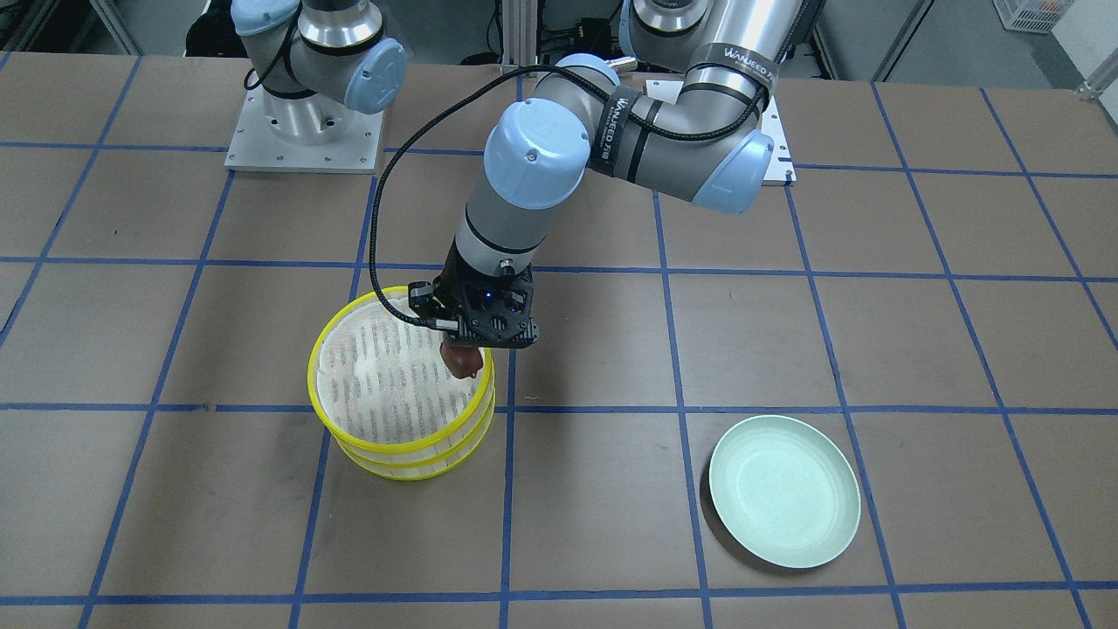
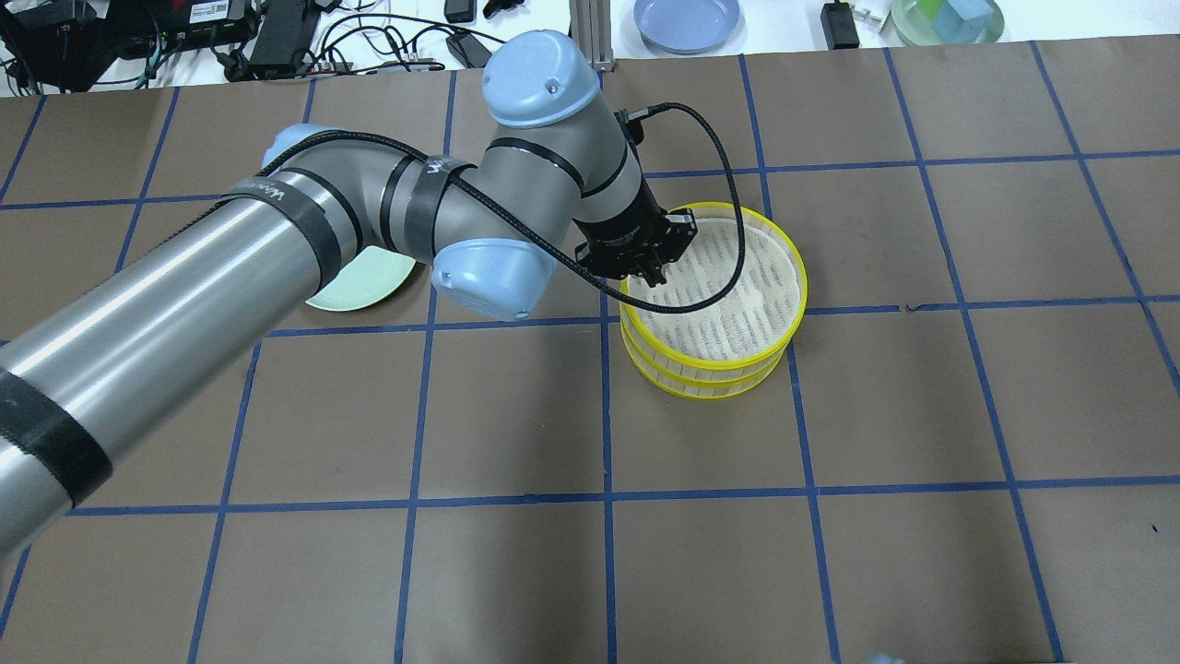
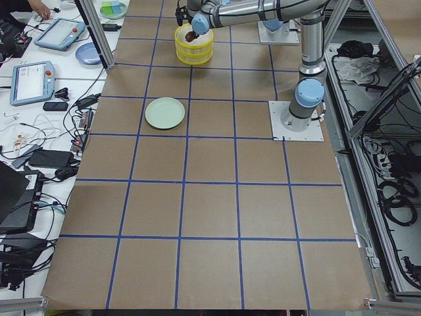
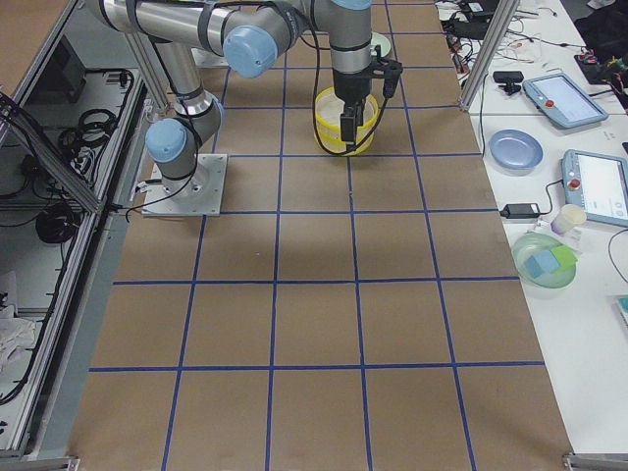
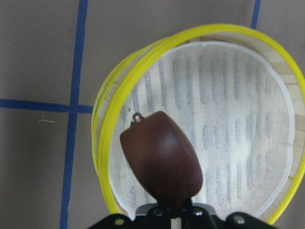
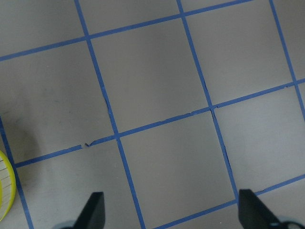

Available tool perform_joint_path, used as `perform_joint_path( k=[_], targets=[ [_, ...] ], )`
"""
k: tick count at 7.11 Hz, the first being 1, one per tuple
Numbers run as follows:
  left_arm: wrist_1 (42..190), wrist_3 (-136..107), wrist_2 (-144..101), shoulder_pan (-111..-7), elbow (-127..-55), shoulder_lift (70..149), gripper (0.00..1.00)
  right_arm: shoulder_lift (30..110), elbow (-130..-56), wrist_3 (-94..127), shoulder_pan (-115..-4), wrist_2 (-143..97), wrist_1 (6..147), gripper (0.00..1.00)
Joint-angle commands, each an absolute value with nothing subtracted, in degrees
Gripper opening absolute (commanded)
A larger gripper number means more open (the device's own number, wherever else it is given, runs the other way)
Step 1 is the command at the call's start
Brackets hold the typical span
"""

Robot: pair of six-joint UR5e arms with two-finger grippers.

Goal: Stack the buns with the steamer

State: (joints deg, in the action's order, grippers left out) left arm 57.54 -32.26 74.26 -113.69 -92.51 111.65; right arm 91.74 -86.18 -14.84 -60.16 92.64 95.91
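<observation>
The steamer's two yellow-rimmed trays (image 1: 349,437) stand stacked on the table; the top tray's white cloth lining is bare. They also show in the overhead view (image 2: 800,277) and the left wrist view (image 5: 107,143). My left gripper (image 1: 463,360) is shut on the dark reddish-brown bun (image 5: 162,162) and holds it just above the top tray, near its rim. In the overhead view the gripper (image 2: 645,274) hides the bun. My right gripper (image 6: 174,214) is open and empty over bare table, with the steamer's rim (image 6: 5,191) at its view's left edge.
A pale green plate (image 1: 784,489) lies empty on the table, on my left of the steamer, partly under the left arm in the overhead view (image 2: 364,288). Blue tape lines grid the brown table. Operators' gear lies beyond the far edge.
</observation>
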Motion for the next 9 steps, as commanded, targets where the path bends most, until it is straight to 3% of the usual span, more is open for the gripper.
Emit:
perform_joint_path(
  k=[1, 2, 5, 9],
  targets=[
    [57.57, -33.39, 74.0, -114.87, -92.81, 111.88, 0.58, 91.41, -86.57, -14.5, -60.21, 87.05, 95.19, 1.0],
    [57.66, -32.96, 74.0, -114.87, -92.99, 111.8, 1.0, 91.15, -86.66, -14.5, -60.21, 87.1, 95.01, 1.0],
    [59.92, -32.53, 75.05, -113.65, -92.55, 109.97, 1.0, 91.93, -86.66, -14.5, -62.47, 87.46, 94.14, 1.0],
    [76.24, -11.98, 89.78, -103.12, -88.52, 102.33, 1.0, 91.06, -86.66, -1.09, -79.13, 88.06, 95.18, 1.0]
  ],
)
